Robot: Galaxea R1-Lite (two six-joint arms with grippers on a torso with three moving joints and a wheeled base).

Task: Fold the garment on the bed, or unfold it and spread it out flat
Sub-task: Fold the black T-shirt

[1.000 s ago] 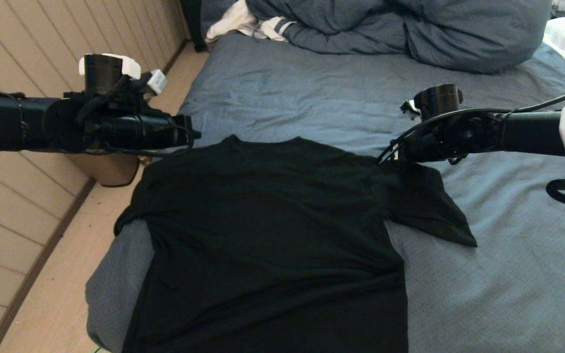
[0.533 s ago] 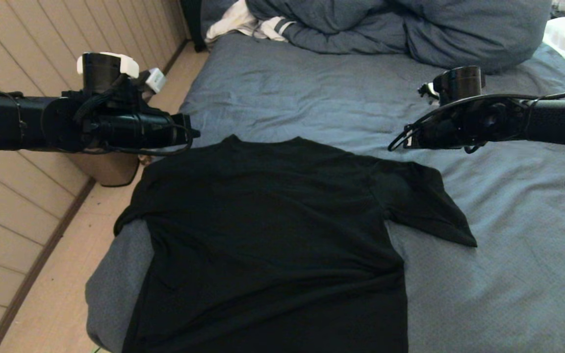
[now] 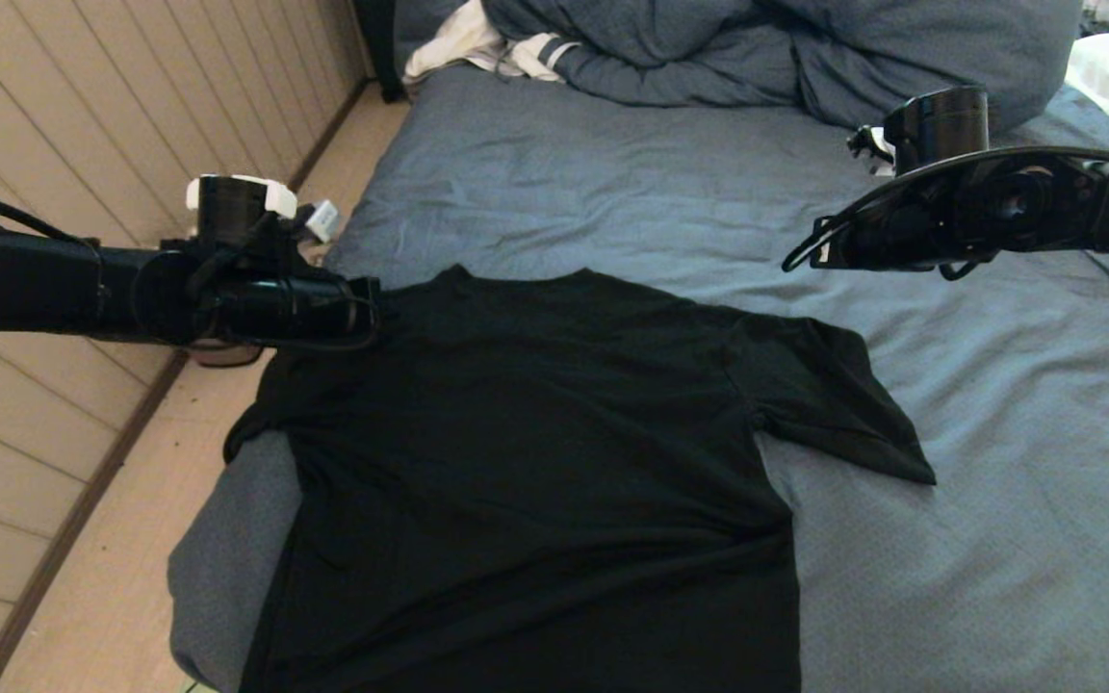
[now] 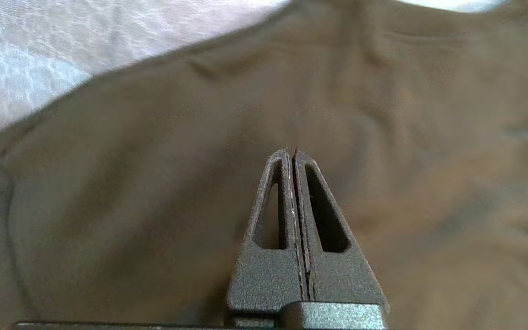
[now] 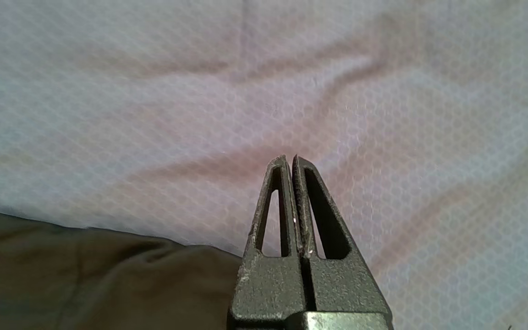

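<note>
Here, garment beneath left gripper

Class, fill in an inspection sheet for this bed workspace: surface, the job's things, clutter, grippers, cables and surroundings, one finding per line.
Surface: bed, wrinkled slate-blue sheet.
Job's things: garment, black T-shirt lying spread out, plain side up, one sleeve out toward the robot's right; its left edge reaches the mattress side.
Clutter: blue duvet and white striped clothing at the far end.
Grippers: left gripper shut, empty, over the shirt's left shoulder; right gripper shut, empty, over bare sheet beyond the right sleeve.
Cables: black cables along both arms.
Surroundings: wood floor and panelled wall on the robot's left.
</note>
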